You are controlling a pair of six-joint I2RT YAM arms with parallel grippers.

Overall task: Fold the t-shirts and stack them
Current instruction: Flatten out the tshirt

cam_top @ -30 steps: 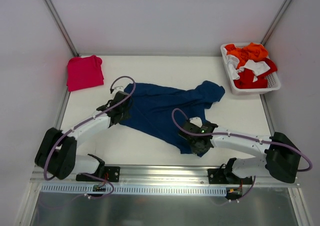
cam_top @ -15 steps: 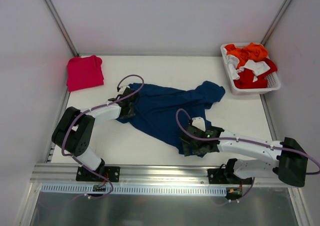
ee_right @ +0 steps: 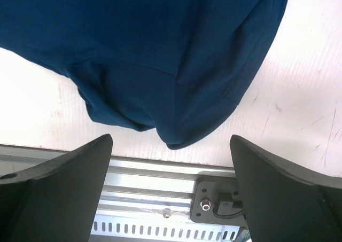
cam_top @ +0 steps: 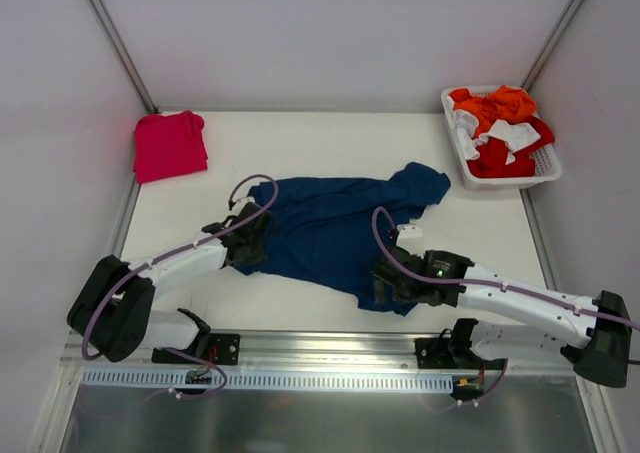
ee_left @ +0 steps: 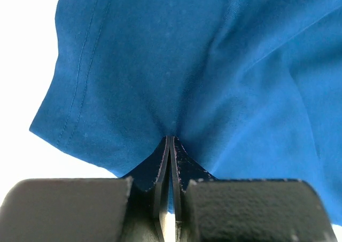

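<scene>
Our left tool (ee_left: 170, 141) is pinching a fold of the navy t-shirt (cam_top: 325, 218) at its left edge. Our right tool (ee_right: 169, 146) hangs spread wide over the shirt's near corner. The shirt lies rumpled in the middle of the worktop (cam_top: 330, 138). The pinkish-red t-shirt (cam_top: 168, 145) sits folded at the far-left corner, well apart.

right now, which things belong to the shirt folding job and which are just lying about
Job: navy t-shirt, pinched in the left hand; pink-red t-shirt at the far left corner.
Also job: white basket holding orange, red and white clothes.
Lying about: nothing.
</scene>
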